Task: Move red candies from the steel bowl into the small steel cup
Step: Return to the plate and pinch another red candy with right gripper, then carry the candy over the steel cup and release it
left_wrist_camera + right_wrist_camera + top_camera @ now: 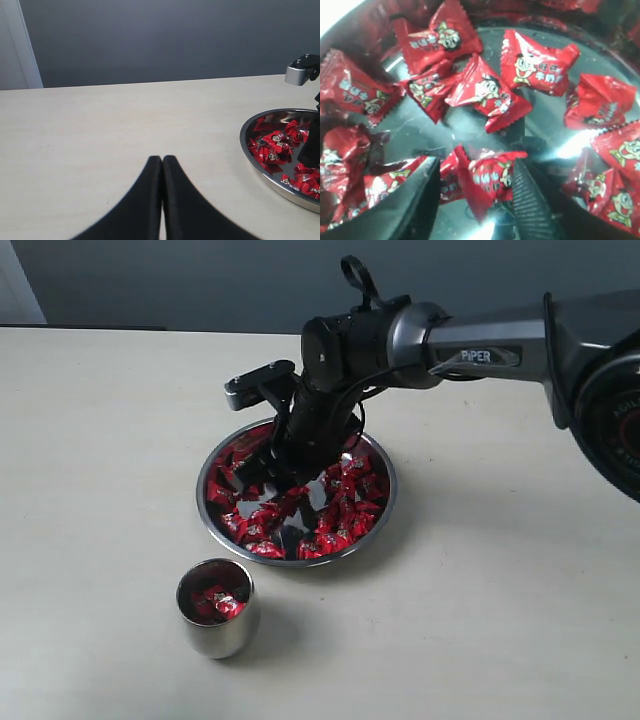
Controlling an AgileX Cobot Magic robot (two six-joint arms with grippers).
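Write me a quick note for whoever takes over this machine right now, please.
Right hand: open, down in the wide shiny steel bowl, fingers either side of one red wrapped candy.
Left hand: shut, empty, off to the side over the pale table.
Done: a few red candies lie in the small steel cup.
Left: many more in the bowl.

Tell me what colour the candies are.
The candies are shiny red with white cartoon faces; see the right wrist view.
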